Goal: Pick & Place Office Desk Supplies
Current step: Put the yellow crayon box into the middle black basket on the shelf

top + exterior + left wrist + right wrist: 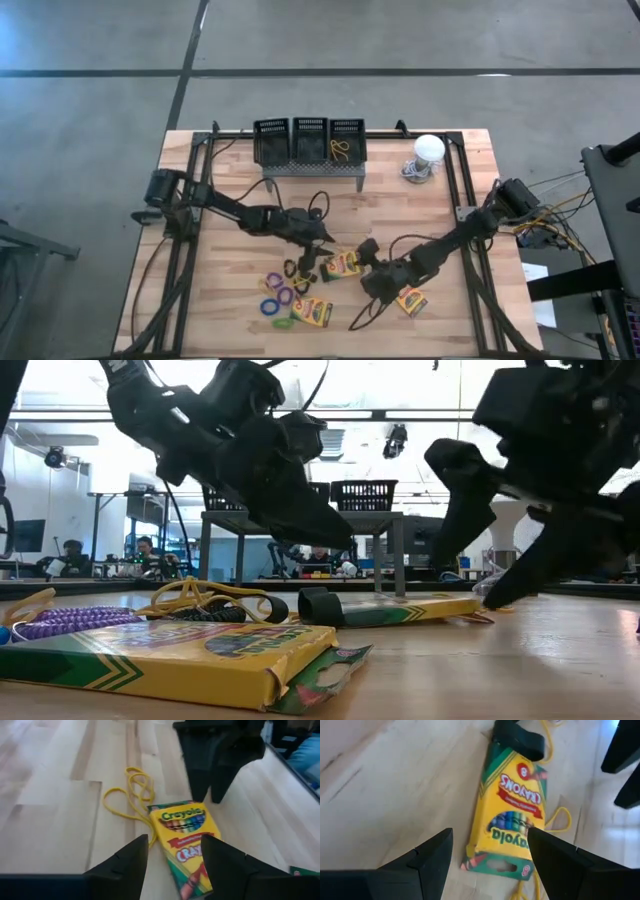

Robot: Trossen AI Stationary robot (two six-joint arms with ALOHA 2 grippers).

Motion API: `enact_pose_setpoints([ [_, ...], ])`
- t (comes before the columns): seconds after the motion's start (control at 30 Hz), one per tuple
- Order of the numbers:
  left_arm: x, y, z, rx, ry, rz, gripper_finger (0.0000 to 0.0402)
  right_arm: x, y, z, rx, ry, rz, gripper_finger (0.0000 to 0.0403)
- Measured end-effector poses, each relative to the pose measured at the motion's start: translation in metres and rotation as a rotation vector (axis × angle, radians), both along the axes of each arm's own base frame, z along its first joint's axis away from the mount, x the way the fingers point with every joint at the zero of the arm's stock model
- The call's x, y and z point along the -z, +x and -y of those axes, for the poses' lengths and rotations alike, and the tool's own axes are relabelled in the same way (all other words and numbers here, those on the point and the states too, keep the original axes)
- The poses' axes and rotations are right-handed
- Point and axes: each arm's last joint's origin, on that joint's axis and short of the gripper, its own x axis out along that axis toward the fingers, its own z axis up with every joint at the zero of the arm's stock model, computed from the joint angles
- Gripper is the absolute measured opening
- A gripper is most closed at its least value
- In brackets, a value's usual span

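A flat yellow-and-green crayon box (342,265) is lying just below the middle of the high view, on the wooden surface (230,190), with "Crayola" lettering and a row of coloured crayons printed on its face. A black loop (519,738) is resting across one end of it, and a thin yellow elastic loop (131,795) is trailing off beside it.

The left gripper (322,243) is hanging just to the upper left of this box. Its fingers (122,865) are standing apart, holding nothing, with the box's end showing in the gap between them in the left wrist view. The right gripper (368,262) is hovering at the box's right edge. Its fingers (431,857) are spread wide and empty, framing the box in the right wrist view.

A second crayon box (312,311) is lying in the lower middle of the high view, and a third (411,300) is sitting to the lower right, beside the right arm. Purple (274,281), blue (270,307) and green (283,323) loops are gathering in a cluster to the lower left of the centre.

Three black mesh bins (309,139) are standing in a row at the upper middle of the high view, on a grey metal stand (312,172); the right-hand bin is holding a yellow loop (341,150). A white round-topped object (428,150) is sitting to their right.
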Motion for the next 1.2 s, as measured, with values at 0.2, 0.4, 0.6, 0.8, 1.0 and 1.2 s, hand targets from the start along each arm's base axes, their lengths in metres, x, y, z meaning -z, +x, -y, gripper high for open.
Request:
enact_pose_setpoints([
  [0.2, 0.022, 0.008, 0.002, 0.056, -0.033, -0.044, 0.0173, 0.008, 0.011, -0.005, 0.008, -0.097, 0.007, 0.0253],
  [0.4, 0.034, 0.016, 0.002, 0.067, -0.043, -0.07, 0.0164, 0.016, 0.015, -0.003, 0.03, -0.256, 0.011, 0.0253],
  [0.6, 0.043, 0.019, -0.001, 0.062, -0.052, -0.1, 0.0163, 0.015, 0.015, -0.003, 0.058, -0.363, 0.046, 0.0253],
  [0.8, 0.044, 0.02, -0.001, 0.061, -0.052, -0.1, 0.0163, 0.013, 0.015, -0.002, 0.068, -0.386, 0.056, 0.0244],
  [1.0, 0.04, 0.023, 0.0, 0.064, -0.049, -0.092, 0.0163, 0.016, 0.018, -0.001, 0.037, -0.354, 0.029, 0.0186],
  [1.2, 0.034, 0.025, 0.0, 0.068, -0.048, -0.065, 0.0163, 0.016, 0.019, 0.002, 0.023, -0.369, 0.022, 0.0106],
])
